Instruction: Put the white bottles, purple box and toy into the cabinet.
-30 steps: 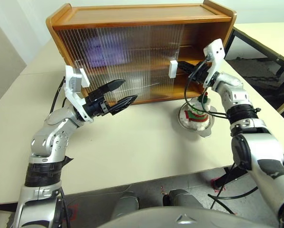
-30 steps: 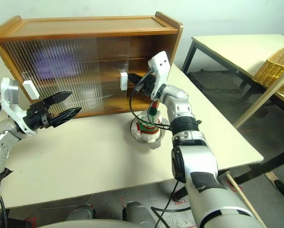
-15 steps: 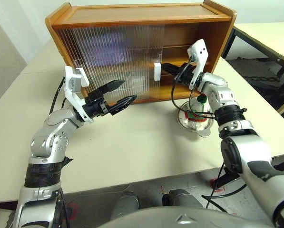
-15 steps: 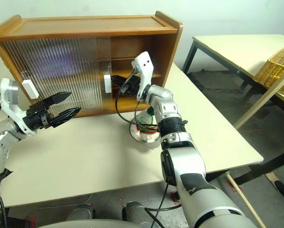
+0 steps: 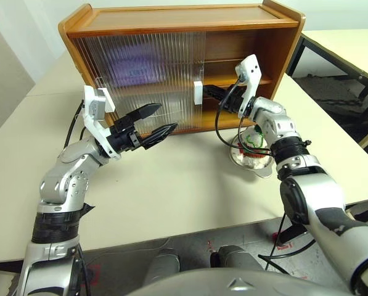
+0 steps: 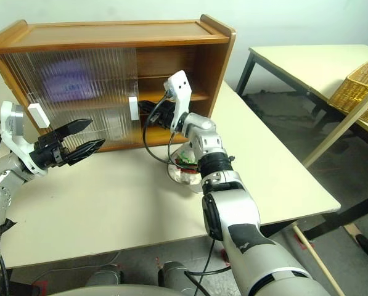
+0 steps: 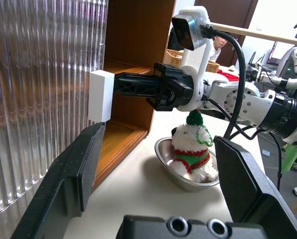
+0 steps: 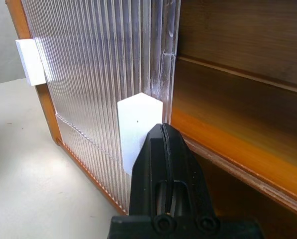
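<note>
Pushing against the white block handle [image 5: 198, 92] with its two black fingers pressed tight together and nothing between them, the right gripper [image 5: 209, 90] had slid the ribbed translucent door [image 5: 148, 77] leftward across the honey-brown wooden cabinet [image 5: 171, 18]. A second earlier the handle stood further right, with only a narrow strip of the cabinet's right side uncovered; half a second earlier it was already close to its present spot, so most of the travel came early and the push was slowing. Now the right part of both wooden shelves lay open, which I judged wide enough to admit the last item.

That item, the small white fluffy plush toy with red and green knitted trim [image 7: 190, 149], sat in the shiny steel bowl [image 7: 169, 167] on the pale table [image 5: 171, 179], just in front of the opened bay and under the right forearm, where it had been all along. A lavender blur behind the door on the upper shelf looked like the soft purple box [image 6: 66, 80], already stowed; the white bottles could not be made out through the ribbing.

The left gripper [image 5: 159, 122] hovered over the table before the closed left half, its fingers spread wide and empty, unmoved over the second.
</note>
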Motion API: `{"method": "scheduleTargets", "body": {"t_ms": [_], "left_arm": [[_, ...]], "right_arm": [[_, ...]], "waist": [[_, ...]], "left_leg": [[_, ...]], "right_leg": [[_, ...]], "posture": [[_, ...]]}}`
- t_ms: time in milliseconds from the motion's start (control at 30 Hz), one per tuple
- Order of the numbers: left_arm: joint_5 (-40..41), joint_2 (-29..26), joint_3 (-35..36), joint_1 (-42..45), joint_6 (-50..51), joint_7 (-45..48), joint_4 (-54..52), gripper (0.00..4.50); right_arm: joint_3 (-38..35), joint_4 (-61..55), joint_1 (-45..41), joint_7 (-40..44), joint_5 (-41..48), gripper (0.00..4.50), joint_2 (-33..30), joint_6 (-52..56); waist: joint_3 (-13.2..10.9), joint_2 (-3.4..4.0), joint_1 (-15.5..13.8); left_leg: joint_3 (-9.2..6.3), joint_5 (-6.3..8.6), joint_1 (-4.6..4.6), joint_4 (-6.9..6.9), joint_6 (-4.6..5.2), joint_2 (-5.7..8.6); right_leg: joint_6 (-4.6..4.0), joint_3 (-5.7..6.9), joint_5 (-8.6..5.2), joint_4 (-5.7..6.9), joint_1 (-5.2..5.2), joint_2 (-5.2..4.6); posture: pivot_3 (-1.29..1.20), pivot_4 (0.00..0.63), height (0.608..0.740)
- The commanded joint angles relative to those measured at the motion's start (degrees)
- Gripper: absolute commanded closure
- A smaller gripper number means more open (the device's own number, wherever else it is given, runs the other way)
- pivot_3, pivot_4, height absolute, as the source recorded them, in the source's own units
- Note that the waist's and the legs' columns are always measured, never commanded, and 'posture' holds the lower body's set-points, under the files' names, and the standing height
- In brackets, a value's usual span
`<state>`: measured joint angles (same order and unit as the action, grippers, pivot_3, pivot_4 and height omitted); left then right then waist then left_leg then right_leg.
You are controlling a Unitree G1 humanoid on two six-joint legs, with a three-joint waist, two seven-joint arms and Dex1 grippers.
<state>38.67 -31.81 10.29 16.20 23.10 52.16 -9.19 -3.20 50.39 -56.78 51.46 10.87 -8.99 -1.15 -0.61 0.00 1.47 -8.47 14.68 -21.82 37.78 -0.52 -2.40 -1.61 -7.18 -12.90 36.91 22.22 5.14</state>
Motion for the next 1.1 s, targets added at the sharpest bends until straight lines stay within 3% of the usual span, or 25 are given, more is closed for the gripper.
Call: {"method": "scheduleTargets", "body": {"t_ms": [33, 300, 533, 667, 967, 1100], "left_arm": [[-0.2, -0.1, -0.3, 0.0, -0.1, 0.1, -1.3, 0.0], [-0.4, 0.7, -1.2, 0.6, -0.3, 0.4, -0.7, 0.0], [-0.5, 1.1, -1.6, 1.2, 0.1, 0.8, -0.4, 0.0], [-0.1, 0.7, -1.4, 0.8, 0.6, 1.1, -0.5, 0.0], [-0.4, 0.9, -1.7, 0.4, 0.2, 2.3, 1.0, 0.0], [-0.6, 1.0, -1.7, 0.5, -0.1, 2.8, 1.6, 0.0]], "right_arm": [[-0.2, 0.9, -1.4, -0.6, -0.4, 4.48, -1.3, -1.7], [-1.4, -2.5, -0.7, -1.5, 0.3, 4.48, -7.2, -2.0], [-2.5, -15.4, 5.6, 0.9, 4.6, 4.48, -11.3, 5.0], [-4.2, -27.4, 13.9, 3.3, 8.6, 3.53, -15.9, 10.8], [-9.2, -45.2, 31.6, 5.1, 17.3, 0.15, -23.9, 20.7], [-10.3, -48.1, 37.3, 6.0, 18.9, 0.07, -26.1, 22.3]], "waist": [[0.0, 0.0, 0.0], [0.0, -0.01, -0.3], [0.0, -0.05, -0.2], [0.0, -0.05, -0.3], [0.0, -0.15, 0.7], [-0.1, -0.18, 1.2]], "left_leg": [[0.0, -0.01, 0.0, 0.01, 0.0, 0.0], [0.02, -0.07, 0.01, 0.12, 0.01, 0.02], [0.21, -0.12, 0.06, 0.14, 0.01, 0.1], [0.62, -0.16, 0.09, 0.19, -0.03, 0.13], [1.01, -0.18, 1.08, 0.23, -0.06, 0.31], [0.97, -0.15, 1.53, 0.22, -0.11, 0.34]], "right_leg": [[0.0, 0.0, 0.0, 0.07, 0.02, 0.0], [-0.15, -0.01, -0.09, 0.21, 0.01, -0.02], [-0.13, 0.02, -0.09, 0.25, -0.05, 0.07], [-0.08, 0.06, -0.09, 0.26, -0.14, 0.12], [0.64, -0.17, -0.54, 0.25, -1.11, 0.24], [0.7, -0.17, -0.6, 0.24, -1.55, 0.21]], "posture": [[0.0, 0.0, 0.74], [-0.03, 0.0, 0.74], [-0.04, 0.0, 0.74], [-0.05, 0.0, 0.74], [-0.08, 0.0, 0.74], [-0.08, 0.0, 0.74]]}}
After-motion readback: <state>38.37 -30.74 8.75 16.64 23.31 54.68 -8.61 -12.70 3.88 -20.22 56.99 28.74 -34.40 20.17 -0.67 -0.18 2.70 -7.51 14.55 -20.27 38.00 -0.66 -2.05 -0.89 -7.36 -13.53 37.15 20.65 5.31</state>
